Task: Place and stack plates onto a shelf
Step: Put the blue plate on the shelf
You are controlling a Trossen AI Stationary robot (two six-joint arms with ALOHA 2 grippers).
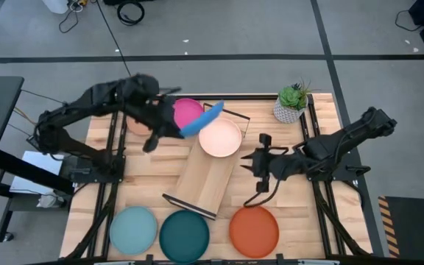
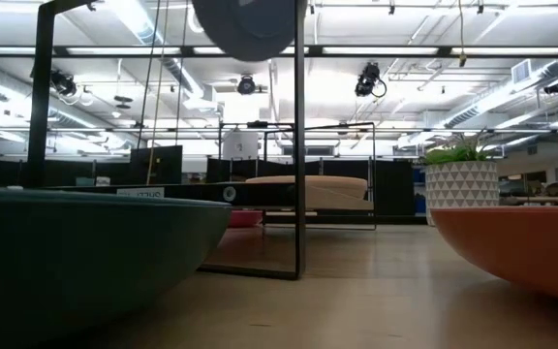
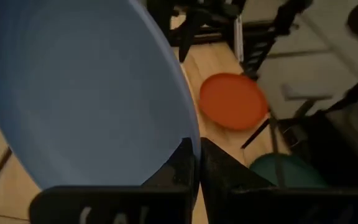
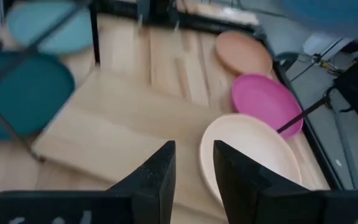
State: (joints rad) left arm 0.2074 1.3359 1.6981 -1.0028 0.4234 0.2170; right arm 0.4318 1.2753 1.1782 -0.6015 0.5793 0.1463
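Risk first: the left gripper (image 3: 194, 163) is pinching the round flat blue plate (image 1: 202, 120) by its rim only, and the plate hangs tilted in the air over the far end of the shelf. With one thin edge hold on a matte plate it could pivot or slip out, I'd judge. If it drops it could land on the pale cream-pink round plate (image 1: 220, 138) or clip the thin black wire frame (image 1: 235, 114) at that end. If it comes down still tilted, its low edge would likely hit first and skid the cream-pink plate along the board.

The right gripper (image 1: 263, 163) waits just off the shelf's right long side with its fingers spread and nothing in them. It sits near enough to be in the way if the left arm swings wide.

Shelf contents: the light wood rectangular shelf board (image 1: 207, 179) holds only the cream-pink plate, at its far end. The near half is bare.

Off the shelf, on the slatted wooden tabletop (image 1: 300, 199):
- light teal plate (image 1: 133, 228), dark teal plate (image 1: 184, 235) and orange-red plate (image 1: 254, 227) in a row along the near edge
- magenta plate (image 1: 187, 112) and peach plate (image 4: 243, 52) toward the far edge, left of the shelf
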